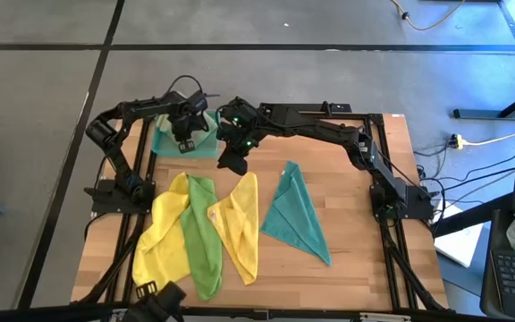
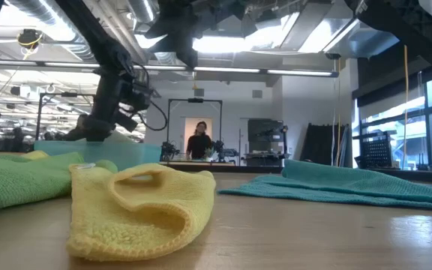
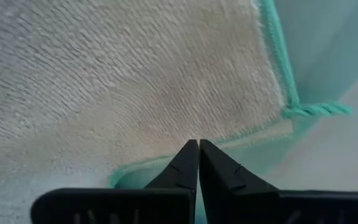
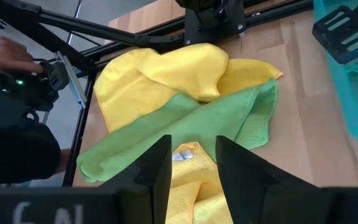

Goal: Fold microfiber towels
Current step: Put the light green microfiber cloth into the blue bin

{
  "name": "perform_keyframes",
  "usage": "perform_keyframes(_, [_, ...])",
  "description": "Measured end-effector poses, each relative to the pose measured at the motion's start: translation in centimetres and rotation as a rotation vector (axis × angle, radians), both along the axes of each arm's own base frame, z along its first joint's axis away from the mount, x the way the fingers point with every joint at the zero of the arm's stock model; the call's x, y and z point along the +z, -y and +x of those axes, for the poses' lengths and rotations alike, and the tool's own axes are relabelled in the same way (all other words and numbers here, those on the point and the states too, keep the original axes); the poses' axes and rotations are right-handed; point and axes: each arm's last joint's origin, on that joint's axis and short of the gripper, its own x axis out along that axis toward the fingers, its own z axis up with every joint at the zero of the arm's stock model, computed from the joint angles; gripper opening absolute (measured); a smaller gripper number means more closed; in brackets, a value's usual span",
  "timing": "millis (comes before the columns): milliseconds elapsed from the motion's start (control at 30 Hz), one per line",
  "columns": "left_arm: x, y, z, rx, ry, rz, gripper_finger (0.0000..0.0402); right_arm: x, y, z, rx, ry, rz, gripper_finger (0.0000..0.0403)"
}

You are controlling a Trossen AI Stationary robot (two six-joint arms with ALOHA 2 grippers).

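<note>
At the table's far left stands a translucent teal tray [image 1: 162,143], and my left gripper [image 1: 184,141] reaches down into it, shut at the teal-hemmed edge of a pale olive-green towel [image 3: 135,74] that lies in the tray. On the wood lie a yellow towel [image 1: 162,224], a bright green towel [image 1: 202,241] partly over it, a second yellow towel [image 1: 240,224] and a teal towel [image 1: 295,215], all crumpled. My right gripper [image 4: 193,149] hangs open above the table's far middle, with nothing between its fingers. My left gripper has its fingertips [image 3: 185,163] closed together on the pale towel's hemmed edge [image 3: 160,163], not far from a corner [image 3: 291,111]. The fingers come from above, pointing steeply down. They hide how many layers are between them. The towel lies loosely bunched in the tray.
A black frame [image 1: 392,224] runs along the table's sides, with the arm bases on it. In the low view the second yellow towel [image 2: 137,206] bulges up close to the near edge. A person's hand [image 4: 5,53] shows beyond the table's near edge. Bare wood lies at the near right.
</note>
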Motion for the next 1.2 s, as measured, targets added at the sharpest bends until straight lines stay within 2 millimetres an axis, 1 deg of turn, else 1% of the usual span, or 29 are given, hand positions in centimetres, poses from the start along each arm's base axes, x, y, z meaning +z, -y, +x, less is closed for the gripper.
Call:
perform_keyframes(100, [-0.4, -0.2, -0.1, 0.008, 0.019, 0.014, 0.0006, -0.1, 0.0, -0.1, 0.001, -0.008, 0.003, 0.0126])
perform_keyframes(200, [-1.0, 0.1, -0.2, 0.009, 0.046, -0.007, 0.0001, -0.1, -0.1, -0.1, 0.011, -0.02, 0.017, 0.0126])
perform_keyframes(333, [-2.5, 1.4, -0.7, -0.004, 0.024, -0.04, 0.0001, -0.3, -0.1, -0.3, 0.016, -0.043, 0.03, 0.0126])
perform_keyframes(533, [-3.2, 2.8, 0.0, -0.025, 0.009, -0.043, 0.0, -0.3, -0.2, -0.4, 0.016, -0.053, 0.033, 0.0126])
perform_keyframes(700, [-2.5, 3.1, 1.9, 0.001, 0.108, -0.055, 0.0, -0.3, -0.2, -0.4, 0.016, -0.053, 0.034, 0.0126])
perform_keyframes(900, [-1.2, 2.9, 4.2, 0.113, 0.289, -0.082, 0.0, -0.3, -0.2, -0.4, 0.016, -0.053, 0.034, 0.0126])
perform_keyframes(1067, [-0.2, 2.7, 5.2, 0.172, 0.36, -0.095, 0.0, -0.3, -0.2, -0.4, 0.012, -0.055, 0.039, 0.0126])
perform_keyframes(1200, [-0.1, 3.0, 5.8, 0.204, 0.397, -0.114, 0.0, -0.3, -0.2, -0.4, 0.012, -0.055, 0.039, 0.0126])
